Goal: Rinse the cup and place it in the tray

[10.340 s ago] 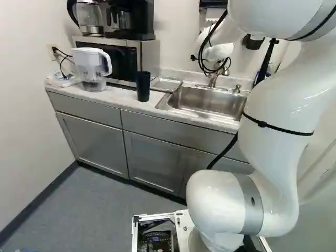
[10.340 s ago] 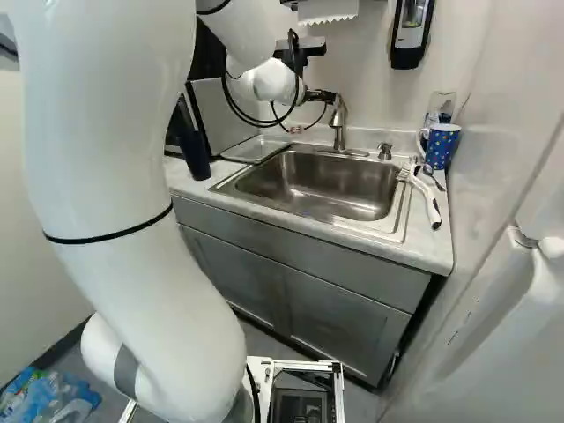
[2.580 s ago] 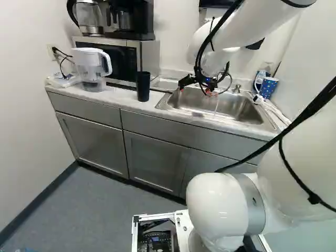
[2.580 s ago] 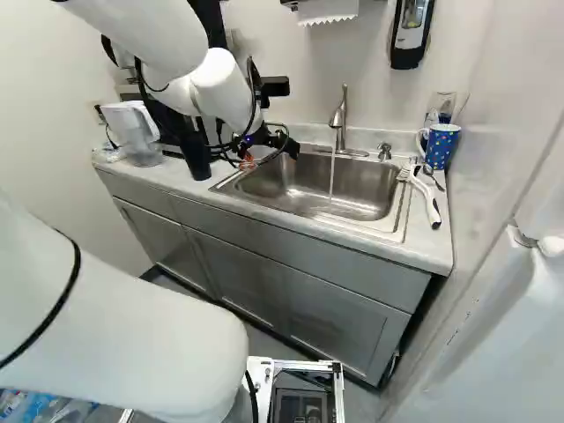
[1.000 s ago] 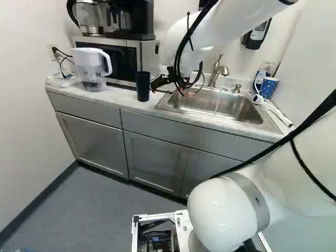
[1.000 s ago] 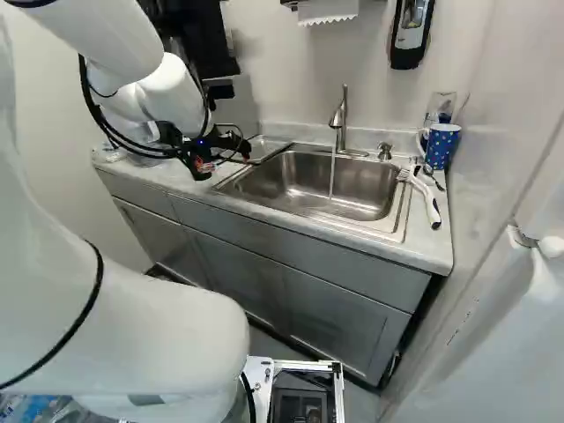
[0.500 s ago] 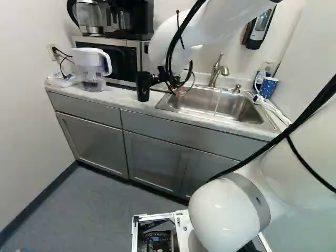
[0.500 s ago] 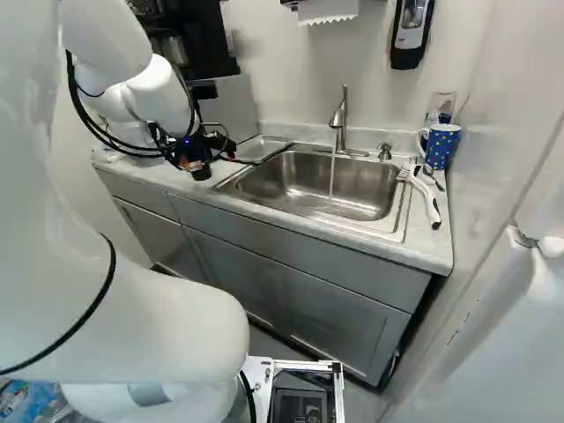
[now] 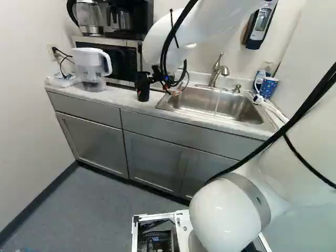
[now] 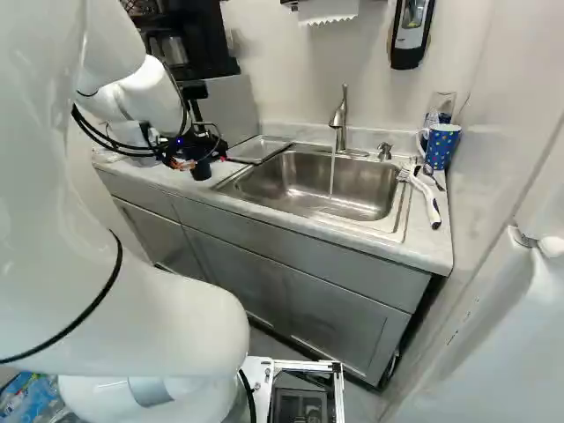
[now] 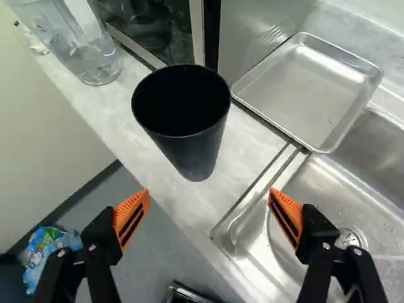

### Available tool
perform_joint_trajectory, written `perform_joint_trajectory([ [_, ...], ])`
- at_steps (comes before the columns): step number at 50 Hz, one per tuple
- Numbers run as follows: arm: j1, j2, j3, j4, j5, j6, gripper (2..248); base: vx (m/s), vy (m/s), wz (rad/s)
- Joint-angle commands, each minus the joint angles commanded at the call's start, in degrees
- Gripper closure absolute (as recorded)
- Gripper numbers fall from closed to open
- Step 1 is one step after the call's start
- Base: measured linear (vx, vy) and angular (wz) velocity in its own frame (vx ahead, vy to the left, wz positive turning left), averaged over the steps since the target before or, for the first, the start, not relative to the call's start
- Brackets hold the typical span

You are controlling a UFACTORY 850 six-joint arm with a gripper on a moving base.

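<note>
In the left base view my gripper (image 9: 152, 79) is at the upper part of the tall dark cup (image 9: 143, 95), which stands upright on the counter left of the sink. The wrist view shows the gripper (image 11: 209, 191) open, its orange pads wide apart, with the empty-looking cup (image 11: 197, 151) ahead of the gap and nothing gripped. Beside the cup lies a shallow metal tray (image 11: 306, 91), bare, next to the sink edge. Water (image 10: 332, 176) runs from the faucet (image 10: 339, 119) into the sink (image 10: 304, 207).
A water pitcher (image 9: 92, 68) and the microwave (image 9: 121, 62) stand beyond the cup. Right of the sink are a blue dotted mug (image 10: 441, 145), a clear bottle (image 10: 439, 107) and a white-handled brush (image 10: 427, 201). A soap dispenser (image 10: 411, 31) hangs on the wall.
My arm has swung from the faucet, past the sink, leftward to the cup, its gripper open over the last second. The water, off at first, now runs. Base and cup have stayed put.
</note>
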Motion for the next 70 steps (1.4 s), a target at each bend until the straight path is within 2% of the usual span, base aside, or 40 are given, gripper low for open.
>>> perform_joint_trajectory([
  [17, 0.0, 0.0, 0.0, 0.0, 1.4, 0.0, 3, 0.0, 0.0, 0.0],
  [44, 0.2, -1.9, 1.4, 0.0, 8.7, 0.0, 3, 0.0, 0.0, 0.0],
  [70, 1.8, -3.6, 3.3, 0.0, 15.9, 0.0, 3, 0.0, 0.0, 0.0],
])
